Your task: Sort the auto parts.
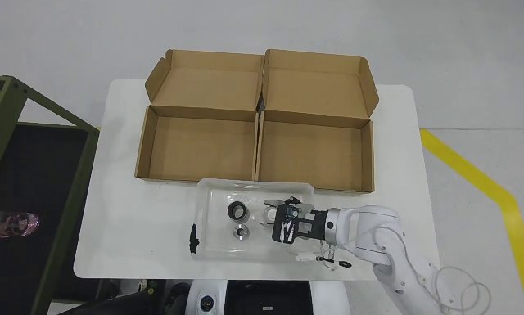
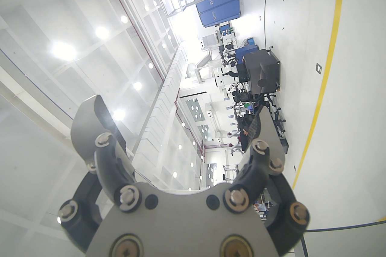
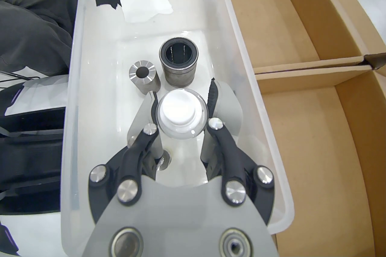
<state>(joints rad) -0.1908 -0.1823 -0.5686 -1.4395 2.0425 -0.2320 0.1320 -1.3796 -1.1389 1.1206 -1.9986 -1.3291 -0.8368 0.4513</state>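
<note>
A clear plastic bin (image 3: 250, 80) (image 1: 214, 233) holds the parts. My right gripper (image 3: 182, 95) (image 1: 279, 222) is up above it, shut on a round white part with a clear rim (image 3: 181, 115). Just beyond the fingertips stands a dark ring-shaped bearing (image 3: 178, 65) (image 1: 238, 210), with a small silver cylinder with a centre hole (image 3: 144, 78) (image 1: 241, 231) beside it. A small metal piece (image 3: 164, 161) lies on the bin floor under the gripper. My left gripper (image 2: 178, 122) is open with nothing between its fingers, pointing up towards the room's ceiling.
Two open cardboard boxes (image 1: 201, 147) (image 1: 315, 155) sit side by side behind the bin, lids folded back; both look bare inside (image 3: 271, 17) (image 3: 316, 149). A white paper label and black tape (image 3: 144, 5) are stuck on the bin's end wall.
</note>
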